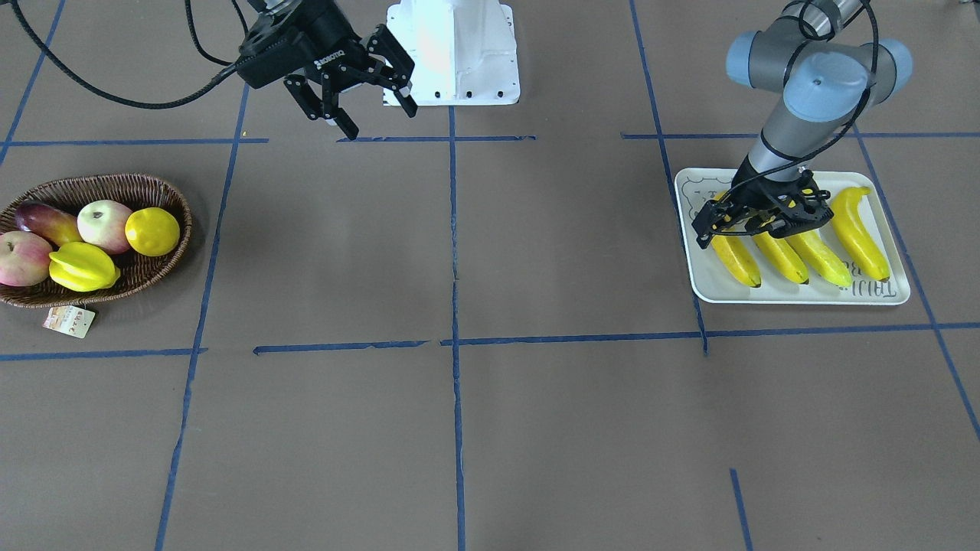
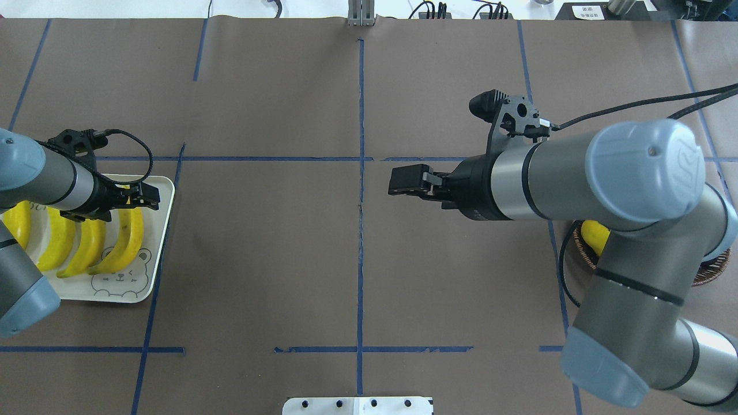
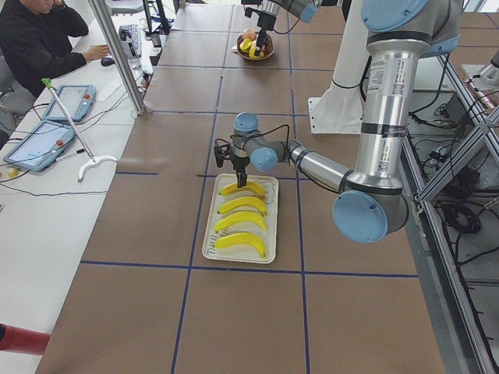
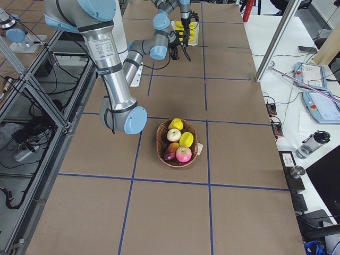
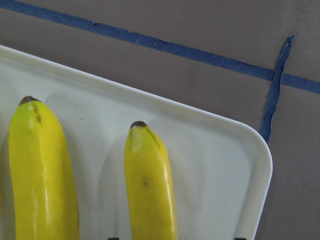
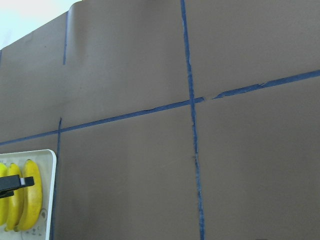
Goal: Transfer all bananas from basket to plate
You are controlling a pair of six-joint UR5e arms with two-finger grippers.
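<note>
Clock refs are for the front-facing view, with the robot base (image 1: 452, 53) at 12.

- All four bananas (image 1: 819, 256) are lying on the plate (image 1: 796, 295), side by side and roughly parallel, long axes running about 11 to 5.
- The plate is sitting at 3 o'clock on the table (image 1: 566, 252).
- The left gripper (image 2: 147, 196) is hovering over the plate's 10 o'clock corner, above the robot-side end of the banana nearest the table centre.
- Its jaws are standing apart and gripping nothing. In the left wrist view, two dark bits of the gripper are peeking in at the bottom edge, one on each side of that banana. Whether it is touching the banana, I cannot tell.
- The right gripper (image 1: 371, 107) is hanging above the table at 11 o'clock, just beside the robot base and well apart from the basket (image 1: 153, 268). Its jaws are spread wide and empty.
- The basket is sitting at 9 o'clock. It is holding two apples (image 1: 103, 224), a mango (image 1: 46, 222), a starfruit (image 1: 83, 266) and a round yellow fruit (image 1: 152, 231).
- A paper tag (image 1: 69, 321) is lying on the table at the basket's 6 o'clock rim.
</note>
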